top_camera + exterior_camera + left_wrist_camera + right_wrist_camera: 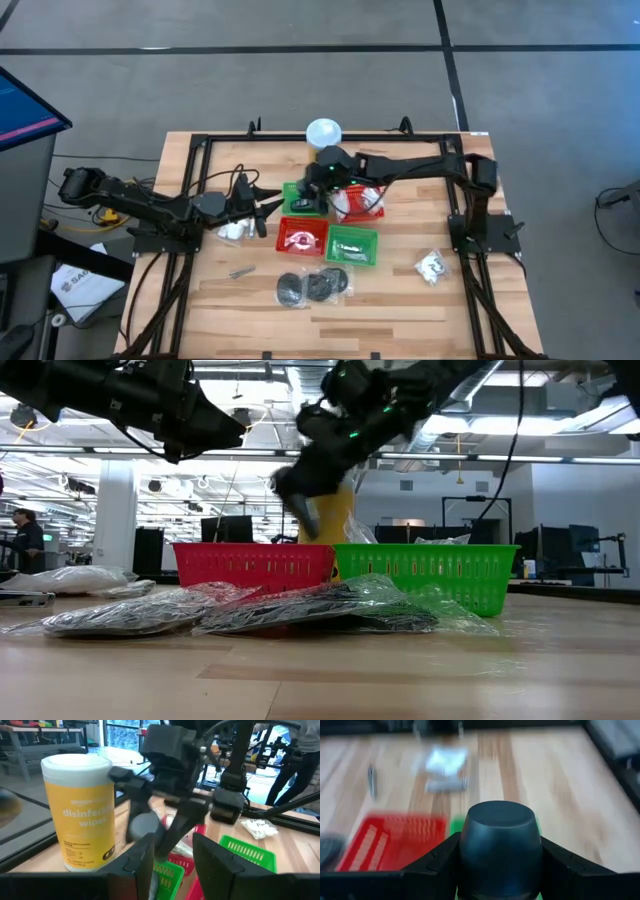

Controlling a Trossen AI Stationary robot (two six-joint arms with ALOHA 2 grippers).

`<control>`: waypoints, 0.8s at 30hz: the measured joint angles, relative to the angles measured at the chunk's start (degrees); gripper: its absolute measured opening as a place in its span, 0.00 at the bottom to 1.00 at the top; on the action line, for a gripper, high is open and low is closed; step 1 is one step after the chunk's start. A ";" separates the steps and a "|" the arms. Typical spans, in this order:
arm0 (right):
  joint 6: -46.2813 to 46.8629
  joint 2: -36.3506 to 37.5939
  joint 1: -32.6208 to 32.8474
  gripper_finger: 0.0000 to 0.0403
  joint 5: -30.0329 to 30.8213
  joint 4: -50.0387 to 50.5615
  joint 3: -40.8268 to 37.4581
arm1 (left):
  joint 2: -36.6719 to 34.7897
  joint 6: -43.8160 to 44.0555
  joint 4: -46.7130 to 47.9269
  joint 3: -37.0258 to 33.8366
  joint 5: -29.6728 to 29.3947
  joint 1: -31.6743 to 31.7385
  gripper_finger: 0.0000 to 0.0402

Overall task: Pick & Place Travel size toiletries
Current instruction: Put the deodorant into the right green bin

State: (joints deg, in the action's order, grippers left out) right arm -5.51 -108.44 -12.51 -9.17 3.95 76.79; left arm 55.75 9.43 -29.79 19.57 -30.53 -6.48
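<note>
Right gripper (pixel 500 857) pinches a dark round jar (pixel 501 847) above the green basket (pixel 304 197); it should lower squarely before letting go.

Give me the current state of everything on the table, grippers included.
Right gripper: shut on a dark round piece, above the far green basket.
Left gripper: open, empty, beside the baskets.
Wipes canister: upright, capped.
Bagged black discs: lying on the table, outside the baskets.
White packet: lying loose on the table.
Silvery piece: lying flat.
</note>
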 joint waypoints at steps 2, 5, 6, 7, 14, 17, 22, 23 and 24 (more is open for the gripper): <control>-0.09 -2.03 -0.12 0.47 0.01 -1.40 0.52 | 0.00 0.02 0.00 0.00 -0.01 -0.04 0.32; 0.00 -3.92 -1.06 0.47 -0.13 -2.04 0.19 | 0.00 -0.06 -0.09 -0.12 -0.03 -0.39 0.32; -0.01 -4.28 -1.36 0.47 -0.11 -2.55 0.27 | 0.00 -0.05 -0.02 -0.15 -0.05 -0.47 0.32; -0.01 -4.35 -1.69 0.47 -0.14 -2.88 0.36 | 0.00 -0.06 -0.04 -0.15 -0.03 -0.50 0.32; -0.46 -4.78 -2.92 0.47 -0.11 -3.59 0.38 | 0.00 -0.11 -0.28 -0.15 -0.05 -0.50 0.32; -0.50 -4.92 -3.31 0.47 -0.12 -2.54 0.38 | 0.00 -0.09 -0.29 -0.15 -0.05 -0.50 0.32; -0.22 -5.42 -3.33 0.47 0.02 -0.55 0.31 | 0.00 -0.11 -0.25 -0.15 -0.05 -0.50 0.32; -0.43 -5.40 -3.20 0.47 0.04 -0.57 0.35 | 0.00 -0.11 -0.27 -0.15 -0.05 -0.50 0.32; -0.47 -5.40 -3.04 0.47 0.04 -0.59 0.38 | 0.00 -0.10 -0.26 -0.15 -0.05 -0.50 0.32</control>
State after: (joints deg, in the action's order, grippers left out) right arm -5.98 -113.84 -15.55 -9.13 3.36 77.17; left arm 55.75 9.33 -30.05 19.42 -30.59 -6.98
